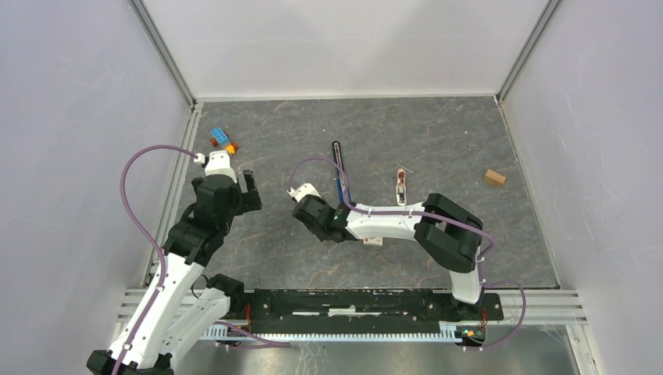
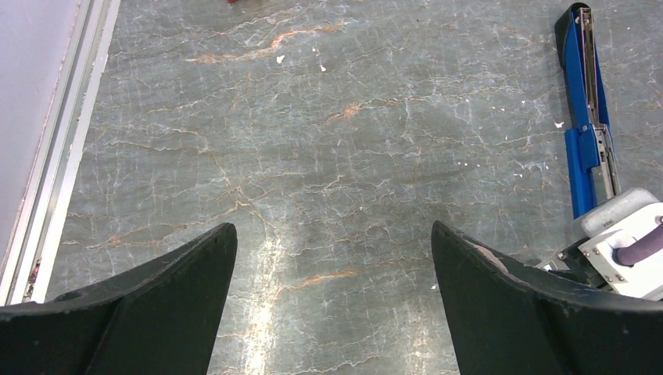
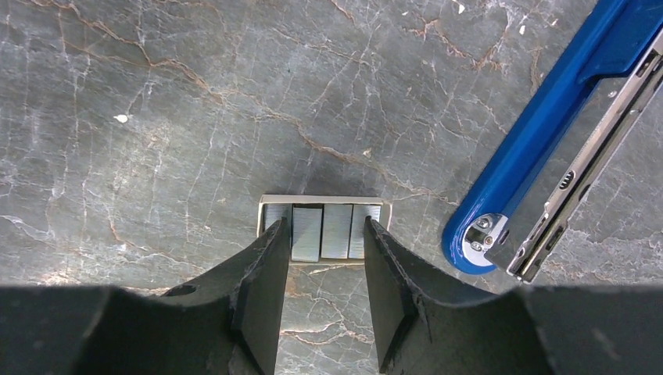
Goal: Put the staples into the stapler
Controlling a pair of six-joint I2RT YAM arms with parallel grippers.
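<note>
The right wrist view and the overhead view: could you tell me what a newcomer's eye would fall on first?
The blue stapler lies opened at the right of the right wrist view, its metal rail exposed. Beside it the right gripper stands open over the staples, silvery strips side by side in a shallow holder. Overhead, the bright toy bricks stand out at the far left of the table.

Right end effector (image 3: 326, 238) poised at the staples (image 3: 336, 230), silvery strips lying side by side in a shallow pale holder (image 3: 320, 199) on the grey veined bench (image 3: 156, 117). Its fingers (image 3: 258, 289) are parted, tips overlapping the outer strips. At right, the blue stapler (image 3: 539, 148) lies open, metal rail (image 3: 594, 156) exposed.
</note>
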